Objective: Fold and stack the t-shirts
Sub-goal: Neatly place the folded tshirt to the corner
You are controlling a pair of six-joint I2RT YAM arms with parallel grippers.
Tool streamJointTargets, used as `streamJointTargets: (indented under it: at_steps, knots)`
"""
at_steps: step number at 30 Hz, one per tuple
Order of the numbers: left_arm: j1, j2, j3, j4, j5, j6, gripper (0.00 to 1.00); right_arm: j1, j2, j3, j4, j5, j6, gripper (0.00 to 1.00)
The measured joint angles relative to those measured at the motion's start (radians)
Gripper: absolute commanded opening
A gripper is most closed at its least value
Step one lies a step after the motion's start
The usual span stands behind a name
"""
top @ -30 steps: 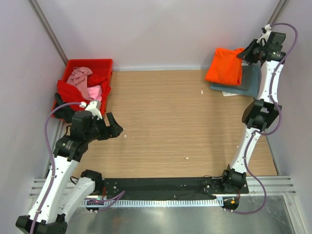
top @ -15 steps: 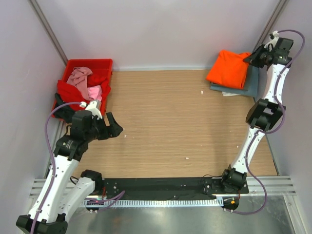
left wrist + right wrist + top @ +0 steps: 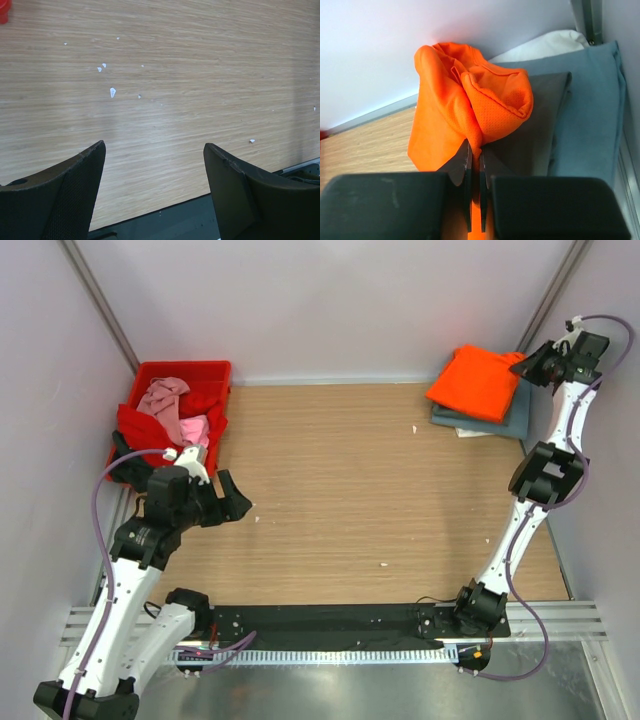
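The orange t-shirt (image 3: 478, 382) tops the folded grey shirt (image 3: 530, 130) and blue shirt (image 3: 590, 115) at the far right corner, right gripper (image 3: 475, 150) clamped on it — pink shirt (image 3: 165, 397) and red shirt (image 3: 135, 425) wait crumpled in the far-left crate (image 3: 185, 367), left gripper (image 3: 154, 150) gaping empty.

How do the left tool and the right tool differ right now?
The left tool is open and empty; the right tool is shut on a fold of the orange t-shirt. The left tool hangs over the wooden table near the red crate; the right tool is at the far right corner, by the grey t-shirt. Both have dark fingers.
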Motion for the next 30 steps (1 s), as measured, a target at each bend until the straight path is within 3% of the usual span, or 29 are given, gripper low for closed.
streamJointTargets:
  at_steps: [12,20,21,22,24,25,30]
  knots:
    - [0.0,-0.006,0.0,0.002,0.0,0.0,0.8,0.01,0.026,-0.031,0.192,0.008,0.003,0.02]
    - [0.006,-0.009,0.0,0.005,0.0,0.0,0.8,0.015,0.057,-0.036,0.292,0.025,-0.036,0.1]
    - [0.008,-0.009,0.0,0.005,0.0,0.0,0.8,0.017,0.058,-0.042,0.3,0.033,-0.045,0.14]
    - [0.01,-0.009,0.0,0.005,0.0,0.0,0.8,0.019,0.06,-0.048,0.305,0.043,-0.055,0.31]
    - [0.014,-0.009,0.0,0.005,0.0,0.0,0.8,0.023,0.065,-0.053,0.314,0.068,-0.068,0.5]
    - [0.015,-0.009,0.0,0.006,0.0,0.0,0.8,0.027,0.067,-0.054,0.318,0.081,-0.081,0.72]
    - [0.016,-0.009,0.0,0.006,0.0,0.0,0.8,0.06,0.064,-0.066,0.33,0.245,-0.141,0.88]
